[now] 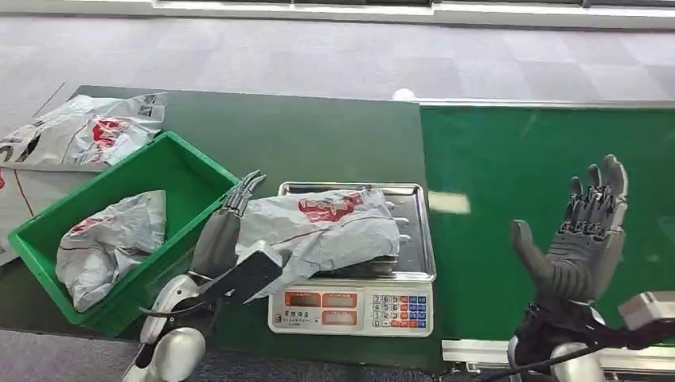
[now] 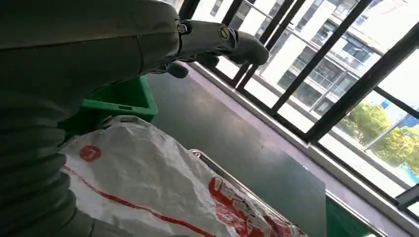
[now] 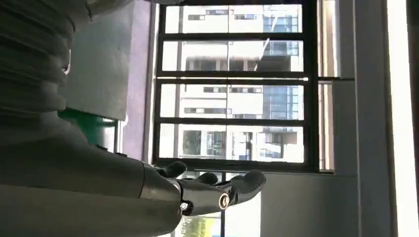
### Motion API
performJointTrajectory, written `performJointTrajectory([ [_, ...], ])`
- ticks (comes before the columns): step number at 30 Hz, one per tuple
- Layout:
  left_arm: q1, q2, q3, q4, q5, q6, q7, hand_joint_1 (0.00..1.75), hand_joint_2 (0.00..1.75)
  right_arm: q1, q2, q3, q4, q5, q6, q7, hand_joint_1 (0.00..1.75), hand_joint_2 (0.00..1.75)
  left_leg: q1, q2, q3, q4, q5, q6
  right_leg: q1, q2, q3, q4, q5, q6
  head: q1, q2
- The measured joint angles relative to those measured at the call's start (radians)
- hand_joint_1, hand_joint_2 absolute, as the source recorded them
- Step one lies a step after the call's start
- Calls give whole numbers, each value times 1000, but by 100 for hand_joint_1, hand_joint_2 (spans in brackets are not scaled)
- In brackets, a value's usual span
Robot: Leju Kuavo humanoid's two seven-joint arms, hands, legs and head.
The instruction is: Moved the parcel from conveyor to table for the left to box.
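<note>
Grey carpet floor stretches beyond a dark green table [image 1: 318, 135], and on my right the bright green conveyor belt [image 1: 549, 199] runs alongside it. On the table I see a digital weighing scale [image 1: 352, 309] with a steel pan [image 1: 418, 239], and the parcel [image 1: 322, 227], a grey plastic mailer bag with red print, lies across that pan, its near end drooping over the pan's left edge. My left hand [image 1: 231, 219] moves open in the air over the parcel's left side, fingers stretched out straight and pointing away from me; it is close to the bag but I see no grasp around it. From the left wrist camera the same parcel [image 2: 148, 192] sits close under the arm, with the fingers [image 2: 237, 42] extended above it and large windows behind.

Just left of the scale stands a green plastic crate [image 1: 171, 171], tilted at an angle to the table edge, holding another grey mailer bag [image 1: 111, 243]. A third mailer bag [image 1: 83, 135] lies on the table behind the crate.

My right hand [image 1: 581, 239] is raised over the conveyor belt, palm turned inward, fingers spread upward and thumb out to the side, holding nothing. The right wrist camera shows its fingers [image 3: 232, 185] apart against a window
</note>
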Motion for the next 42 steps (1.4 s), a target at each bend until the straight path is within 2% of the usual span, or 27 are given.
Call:
performJointTrajectory([
  [2,-14,-3,-13,9,-1,0,3,0,175,10,11,-9,-13,3,-12,-5,0,175,0,0,0,0,0,0,0,1,-1,0,0,0,0,0],
  [3,-22,-5,-17,21,-4,-17,15,0,175,17,19,-14,-20,27,-60,-22,0,175,0,0,0,0,0,0,0,0,-1,0,0,0,0,0],
  [5,-54,-19,-31,61,-25,-62,50,0,175,37,31,-16,-30,75,-177,-54,0,175,0,-2,0,0,0,0,0,-2,-2,-1,-1,1,0,0],
  [7,-118,-58,-59,166,-70,-105,95,0,175,72,36,3,-35,89,-384,-109,0,175,0,-4,-2,0,0,0,0,-5,0,-1,0,1,0,0],
  [9,-180,-96,-86,291,-104,-109,119,0,175,99,33,39,-35,83,-485,-138,0,175,-1,-2,-1,0,0,0,-1,-2,0,-1,1,1,0,0],
  [14,-274,-162,-122,505,-126,-88,126,0,175,135,26,98,-39,82,-526,-145,0,175,-2,0,-1,0,1,1,-2,1,-1,-1,2,2,0,0],
  [22,-318,-191,-138,622,-127,-87,126,0,175,148,15,115,-40,81,-528,-147,0,175,-1,0,-2,0,1,1,-1,1,-2,0,2,2,0,0],
  [23,-320,-192,-138,629,-127,-88,128,14,175,150,14,115,-40,81,-529,-146,0,175,-1,0,-2,0,1,1,-1,1,-2,0,2,2,0,0],
  [24,-322,-193,-139,632,-130,-92,131,175,175,151,14,115,-40,81,-529,-147,0,175,-1,0,-2,0,1,1,-1,1,-2,0,2,2,0,0],
  [29,-365,-233,-158,772,-191,-166,174,175,175,148,9,132,-43,75,-529,-148,0,175,-1,0,-2,0,1,1,-2,0,-1,0,2,2,0,0],
  [36,-452,-294,-201,982,-253,-149,179,175,175,128,15,144,-44,73,-528,-146,0,175,-2,-5,5,0,1,2,-2,-6,9,-1,0,4,0,0],
  [41,-485,-280,-202,1004,-283,-154,177,175,175,113,15,145,-43,61,-501,-128,0,175,-2,-4,3,0,1,2,-2,-5,12,-1,0,4,0,0],
  [42,-490,-273,-202,996,-304,-164,180,175,175,111,15,145,-42,66,-494,-125,0,175,-2,-4,7,0,1,2,-2,-5,12,-1,0,4,0,0],
])
